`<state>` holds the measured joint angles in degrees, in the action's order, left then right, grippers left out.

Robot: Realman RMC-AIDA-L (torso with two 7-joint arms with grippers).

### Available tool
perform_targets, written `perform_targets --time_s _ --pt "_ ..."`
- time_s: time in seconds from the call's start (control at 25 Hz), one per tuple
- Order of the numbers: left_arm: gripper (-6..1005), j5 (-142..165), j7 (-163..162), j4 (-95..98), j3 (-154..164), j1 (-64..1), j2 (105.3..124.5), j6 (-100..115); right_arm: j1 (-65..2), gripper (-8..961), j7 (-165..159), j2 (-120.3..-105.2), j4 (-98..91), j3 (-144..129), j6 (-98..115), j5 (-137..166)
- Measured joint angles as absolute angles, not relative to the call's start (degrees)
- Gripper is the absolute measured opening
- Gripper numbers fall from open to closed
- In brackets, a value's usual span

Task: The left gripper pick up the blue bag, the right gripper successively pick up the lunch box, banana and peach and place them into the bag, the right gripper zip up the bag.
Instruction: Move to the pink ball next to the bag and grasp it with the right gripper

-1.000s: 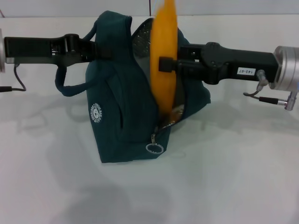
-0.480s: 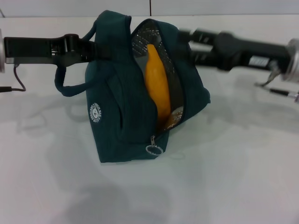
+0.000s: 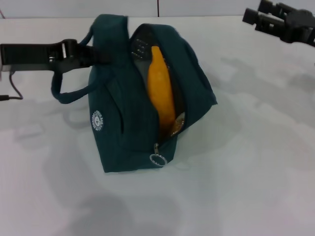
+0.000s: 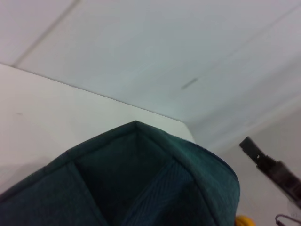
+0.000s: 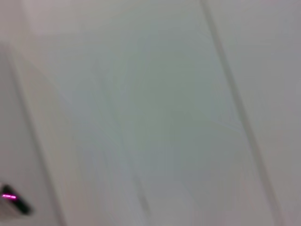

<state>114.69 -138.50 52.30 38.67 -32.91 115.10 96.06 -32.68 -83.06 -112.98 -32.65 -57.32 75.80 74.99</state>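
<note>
Banana's in the bag, right claw off to the side

Left gripper [image 3: 96,53] comes in from the left, clenched on the top of the blue bag [image 3: 118,123], which sits upright on the white table [image 3: 246,172] with its zipper gaping. The banana [image 3: 161,96] stands on end inside the opening against the foil lining. Right gripper [image 3: 256,14] hangs at the far upper right, well apart from the bag, fingers spread and holding nothing.
</note>
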Motion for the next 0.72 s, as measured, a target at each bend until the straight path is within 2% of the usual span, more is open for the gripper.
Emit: perform_targets --time_s 0.28,0.72 --pt "50 114.66 -138.39 52.30 38.53 -29.78 115.13 92.40 -33.22 820 -78.68 -115.53 -30.66 -58.34 64.38 80.90" --pt "50 114.49 -138.41 52.30 38.41 -28.90 115.07 91.18 -42.79 821 -74.49 -116.20 -23.23 -70.96 50.25 80.37"
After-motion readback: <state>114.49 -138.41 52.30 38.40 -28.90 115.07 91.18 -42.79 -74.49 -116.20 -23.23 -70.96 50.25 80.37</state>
